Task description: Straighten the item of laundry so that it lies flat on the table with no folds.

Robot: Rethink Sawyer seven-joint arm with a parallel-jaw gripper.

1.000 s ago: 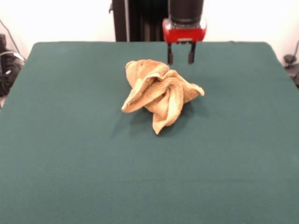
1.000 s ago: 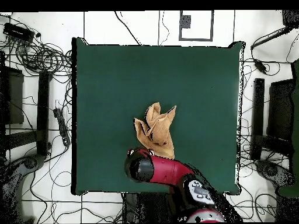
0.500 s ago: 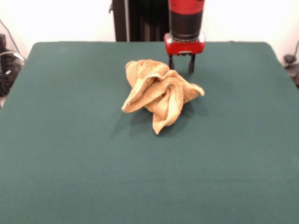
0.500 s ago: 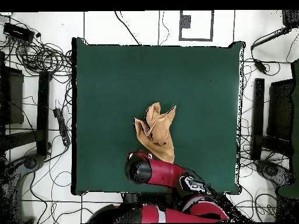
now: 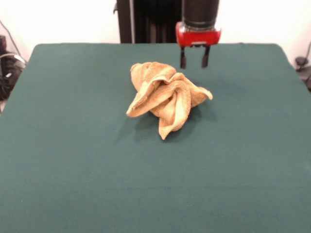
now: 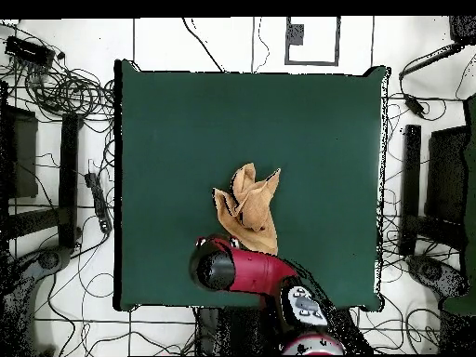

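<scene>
Robotics laboratory: green-clothed worktop (image 6: 307,121) on a tiled floor (image 6: 218,42), tangled cables (image 6: 60,88) and equipment stands (image 6: 70,177) around it.

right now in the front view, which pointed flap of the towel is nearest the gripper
The short flap poking out to the picture's right, just below the open gripper. The long flaps point toward the near edge, farther from it.

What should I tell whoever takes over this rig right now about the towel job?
Gripper: open, empty, hanging above the table behind the towel, not touching it.
Towel: crumpled in a bunched, twisted heap near the middle of the green table; in the overhead view it lies just past the arm's end.
Done: nothing visible; no part is spread out.
Left: grasp an edge or corner, pull the folds open, and lay the towel flat.
</scene>
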